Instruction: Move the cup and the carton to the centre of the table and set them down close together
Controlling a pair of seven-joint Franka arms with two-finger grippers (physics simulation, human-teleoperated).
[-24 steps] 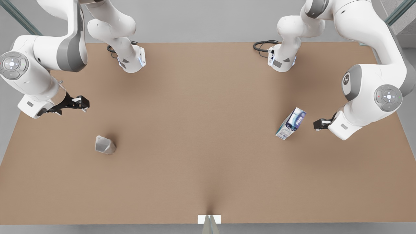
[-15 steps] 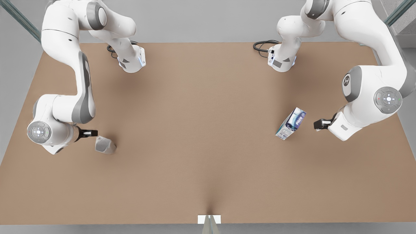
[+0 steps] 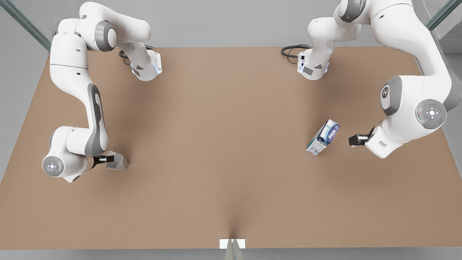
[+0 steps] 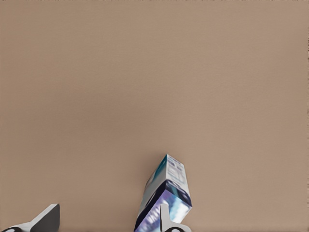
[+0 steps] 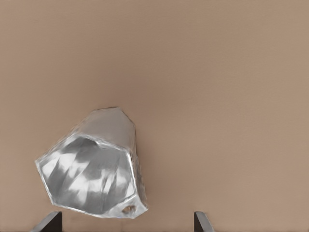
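Items on table [image 3: 223,144]: one cup [image 3: 119,163], one carton [image 3: 323,137], two arms, each with one gripper.

Cup: one, pale grey, faceted, standing upright near the front view's left edge of the table, well apart from the carton. In the right wrist view the cup [image 5: 94,166] is seen standing between two dark fingertips [image 5: 48,222] that are spread wide on either side of it, neither seen touching it.

Carton: one, white with blue and teal print and a dark blue label, placed toward the front view's right side, tilted. Writing is present on the label but cannot be read.

Right gripper [image 3: 108,159]: low at the cup, fingers set wide.

Left gripper [image 3: 355,140]: just beside the carton on the front view's right, apart from it. In the left wrist view the carton [image 4: 166,191] is seen beyond pale fingertips [image 4: 46,218] held wide apart, nothing held.
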